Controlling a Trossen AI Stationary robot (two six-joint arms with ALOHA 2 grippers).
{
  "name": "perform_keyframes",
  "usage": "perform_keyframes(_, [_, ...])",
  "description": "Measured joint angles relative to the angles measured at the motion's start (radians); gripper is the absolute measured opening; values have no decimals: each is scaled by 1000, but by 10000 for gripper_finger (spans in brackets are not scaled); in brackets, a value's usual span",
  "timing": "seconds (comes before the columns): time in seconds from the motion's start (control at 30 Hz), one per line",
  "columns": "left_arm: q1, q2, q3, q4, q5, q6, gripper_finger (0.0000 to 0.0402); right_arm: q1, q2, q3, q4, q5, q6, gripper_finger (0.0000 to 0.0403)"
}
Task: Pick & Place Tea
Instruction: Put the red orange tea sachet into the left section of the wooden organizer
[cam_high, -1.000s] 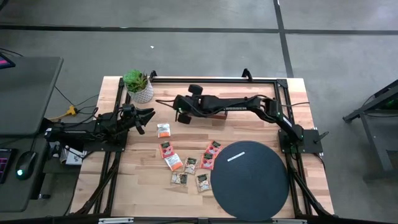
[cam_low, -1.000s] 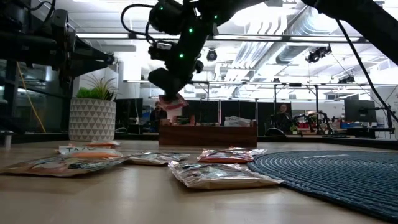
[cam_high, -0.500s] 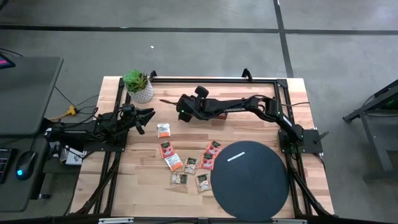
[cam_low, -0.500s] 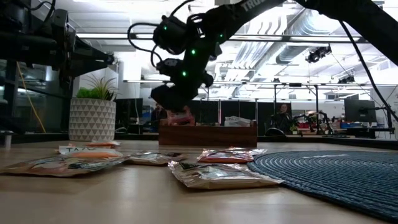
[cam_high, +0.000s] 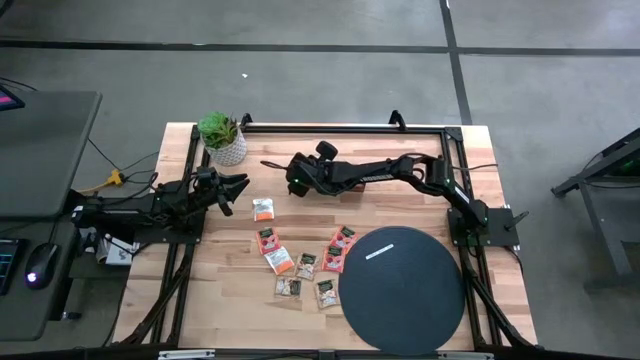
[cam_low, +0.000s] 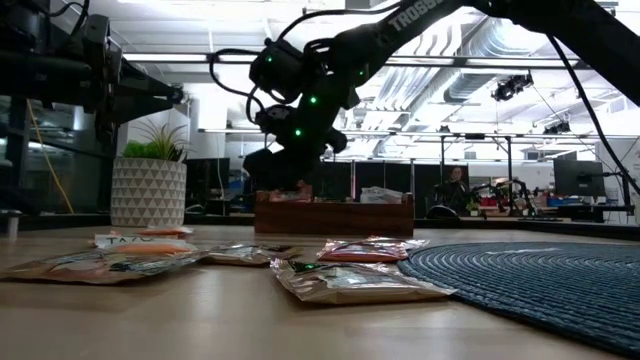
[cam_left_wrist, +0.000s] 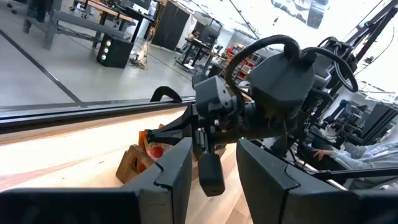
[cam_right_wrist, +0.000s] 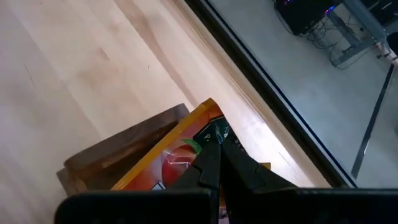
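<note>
Right end effector (cam_right_wrist: 219, 163) is over the left end of the wooden tray (cam_right_wrist: 118, 149), fingers pressed together on an orange-red tea sachet (cam_right_wrist: 180, 158) held at the tray's end compartment. In the high view this end effector (cam_high: 292, 183) sits mid-tabletop (cam_high: 230, 300), toward the far edge. Left end effector (cam_high: 238, 189) waits near the left edge, beside the potted plant (cam_high: 222, 137); fingers (cam_left_wrist: 174, 168) apart, holding nothing. Loose sachets (cam_high: 300, 265) lie flat on the tabletop just left of the black disc (cam_high: 400, 288); one orange sachet (cam_high: 262, 208) lies apart, nearer the left end effector.
</note>
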Motion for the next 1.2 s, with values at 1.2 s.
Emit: perform_keyframes(1.2, [0,0,0,0,0,0,123,-20,0,0,50,-123,-70,95])
